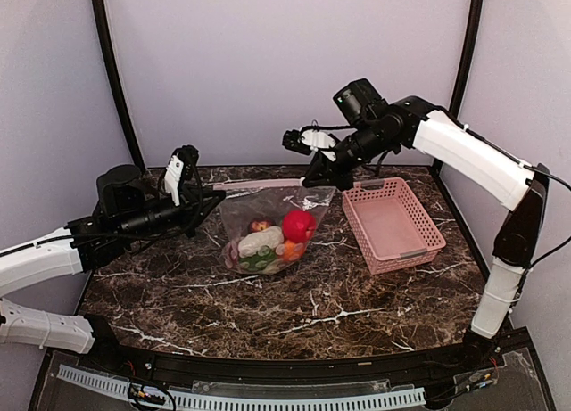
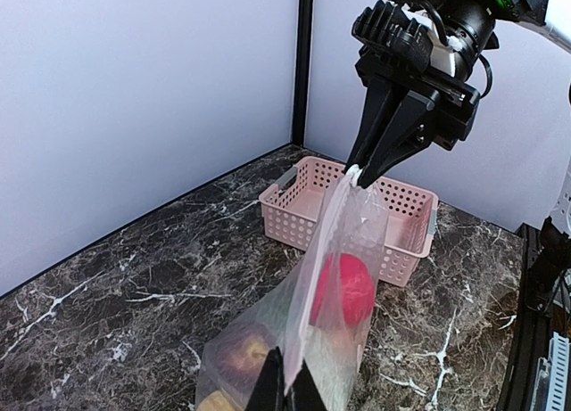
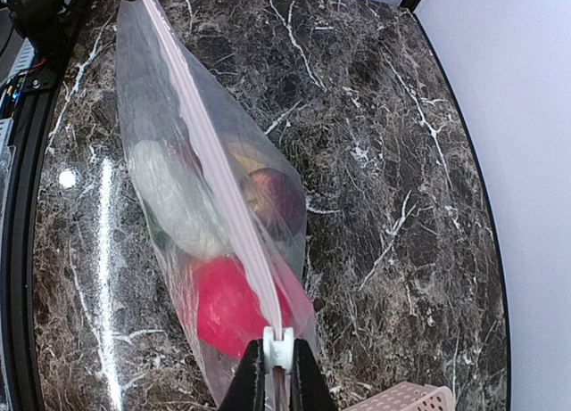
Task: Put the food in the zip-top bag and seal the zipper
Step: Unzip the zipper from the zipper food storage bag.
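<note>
The food [image 1: 299, 226] appears bagged, and the zip-top bag [image 1: 268, 217] hangs near the middle of the worktop's [image 1: 312, 313] far edge, with left fingers [image 2: 268, 389] and right fingers [image 3: 249, 384] clamped on opposite ends of the taut zipper [image 3: 214, 170], whose full sealing I cannot confirm.

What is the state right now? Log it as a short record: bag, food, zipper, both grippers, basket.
bag: held up between both grippers, bottom on the table
food: inside the bag; red ball and white piece show
zipper: pink strip, pulled taut along the top edge
left gripper: shut on one zipper end
right gripper: shut on the other end
basket: pink, right of the bag, no food seen inside
</note>
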